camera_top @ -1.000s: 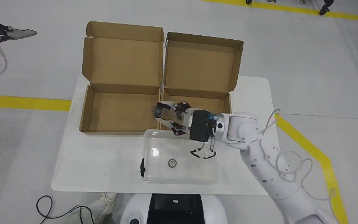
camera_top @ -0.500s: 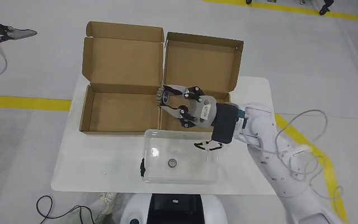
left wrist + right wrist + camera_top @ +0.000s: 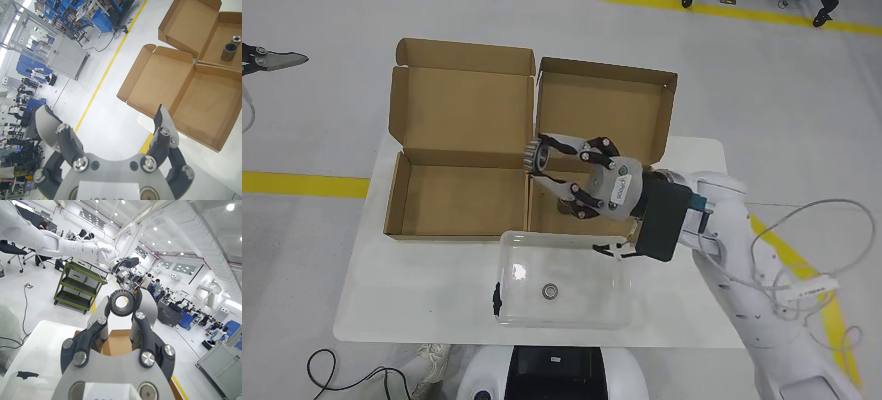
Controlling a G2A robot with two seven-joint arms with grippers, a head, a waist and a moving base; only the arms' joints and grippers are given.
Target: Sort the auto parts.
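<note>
My right gripper (image 3: 542,165) is shut on a toothed steel bearing ring (image 3: 535,155), held in the air over the seam between two open cardboard boxes. The right wrist view shows the ring (image 3: 122,302) pinched between both fingertips of that gripper (image 3: 122,306). The left box (image 3: 442,200) has a bare floor. In the left wrist view the right box holds a dark sleeve (image 3: 229,52) and a small steel bushing (image 3: 236,39). My left gripper (image 3: 103,111) is open and holds nothing, off past the table's far left (image 3: 272,60).
A clear plastic bin (image 3: 592,300) sits at the table's front edge with one small ring (image 3: 550,292) inside and a black piece (image 3: 496,298) at its left wall. Both box lids (image 3: 602,115) stand open at the back.
The right arm has risen from near the bin's back edge and carried the bearing ring toward the back, over the boxes. Its wrist has turned. The left gripper has stayed put.
</note>
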